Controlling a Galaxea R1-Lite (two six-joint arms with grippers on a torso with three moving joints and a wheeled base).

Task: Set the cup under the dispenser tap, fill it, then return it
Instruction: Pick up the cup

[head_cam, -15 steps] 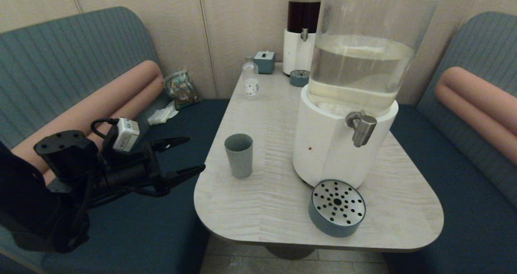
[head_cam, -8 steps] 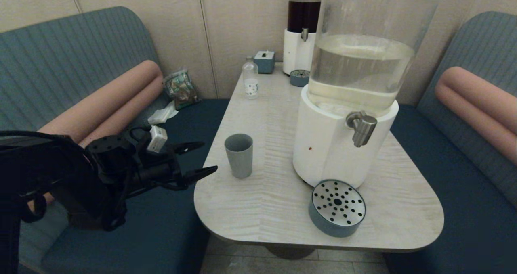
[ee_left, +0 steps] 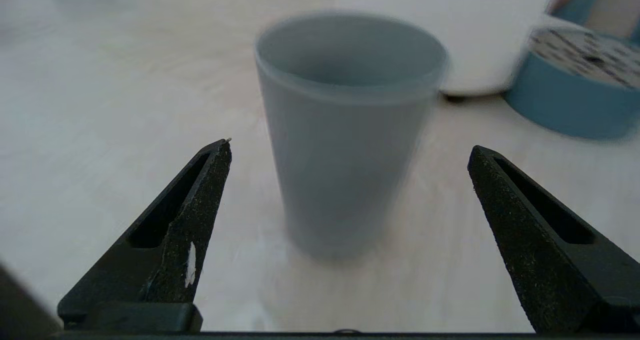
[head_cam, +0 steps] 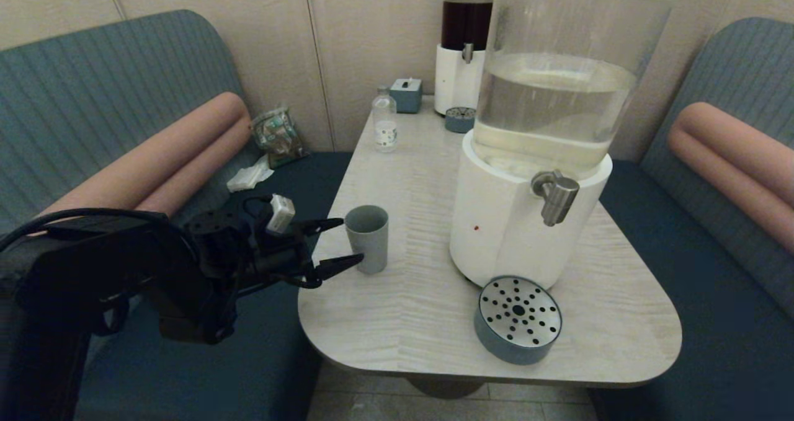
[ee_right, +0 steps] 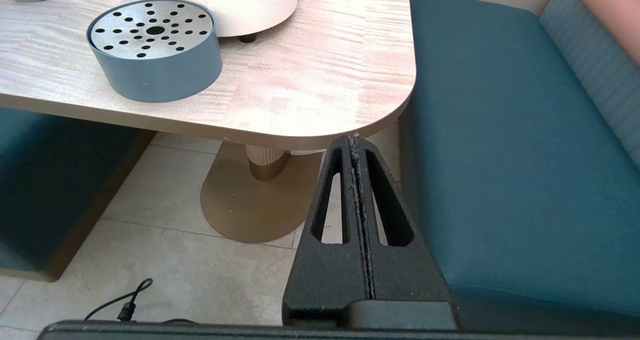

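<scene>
One plain cup (head_cam: pixel 367 238), bottle (head_cam: pixel 385 124) label unreadable

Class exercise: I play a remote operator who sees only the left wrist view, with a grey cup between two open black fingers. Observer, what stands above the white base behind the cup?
Observer: A clear tank of pale liquid, with the dispenser tap sticking out above a round drip tray.
Operator: Is the cup under that tap?
Observer: No. The cup stands upright on the table, off to the tap's left, with the left gripper open beside it.
Operator: Where is the other arm?
Observer: The right gripper hangs shut below the table corner.
</scene>
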